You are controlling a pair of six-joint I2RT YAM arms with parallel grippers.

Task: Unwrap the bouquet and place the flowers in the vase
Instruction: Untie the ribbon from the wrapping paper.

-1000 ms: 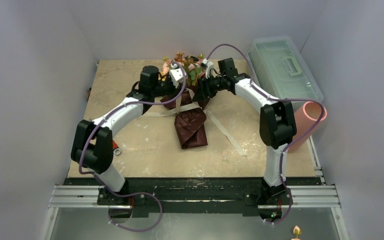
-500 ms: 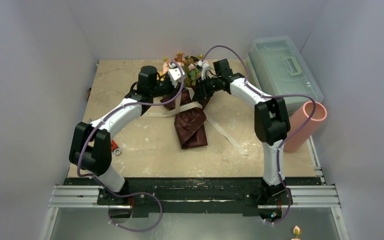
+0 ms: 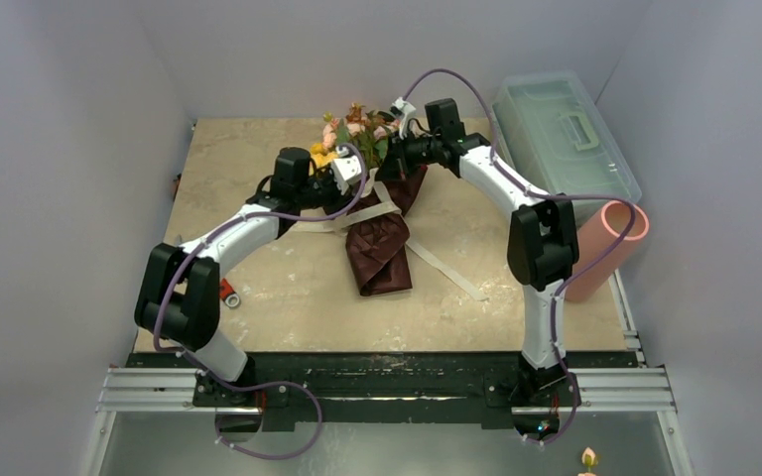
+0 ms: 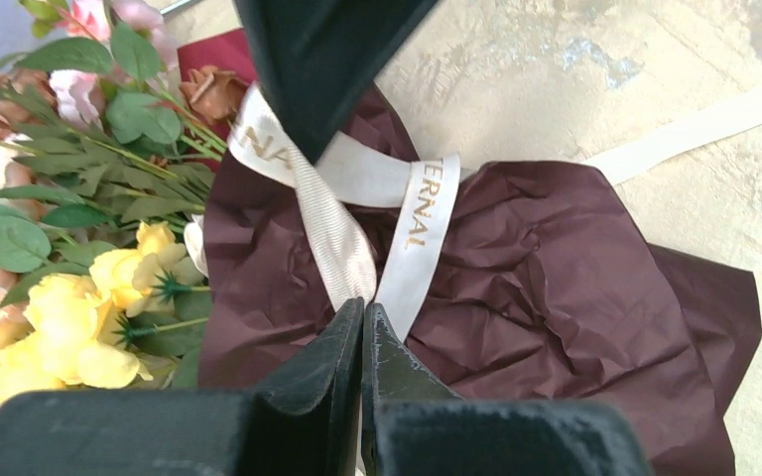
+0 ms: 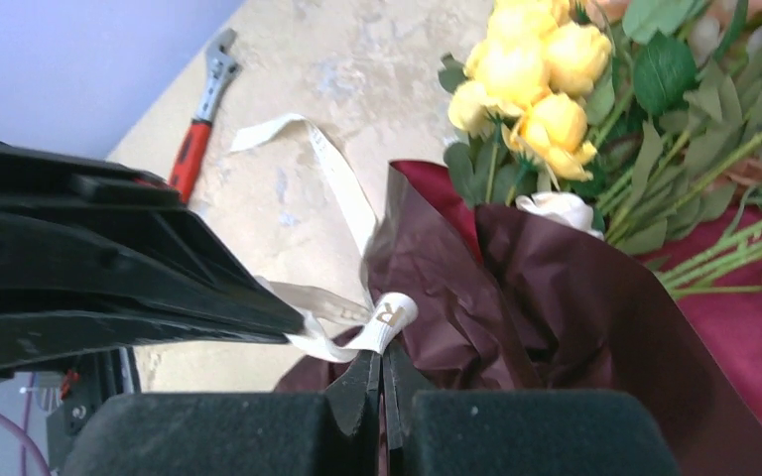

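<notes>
The bouquet [image 3: 362, 134] lies at the back middle of the table, its pink, yellow and orange flowers [image 4: 69, 317] still inside dark red crinkled paper [image 4: 556, 258]. A cream ribbon [image 4: 357, 178] crosses the paper. My left gripper [image 4: 362, 309] is shut on two strands of that ribbon, and in the top view it [image 3: 362, 183] sits at the bouquet's left. My right gripper [image 5: 382, 355] is shut on a ribbon loop [image 5: 389, 315] just beside it. The salmon-pink vase [image 3: 605, 248] stands at the right edge, behind the right arm.
A clear greenish box [image 3: 561, 139] with a handle sits at the back right. A red-handled wrench [image 3: 226, 293] lies near the left arm. Loose ribbon tails [image 3: 451, 268] trail over the table, and a folded lobe of paper [image 3: 379, 253] reaches toward the front.
My right gripper has shut on the ribbon loop and drawn toward the back. The left gripper, still shut on the ribbon, has pulled back toward the near left, uncovering more of the flowers.
</notes>
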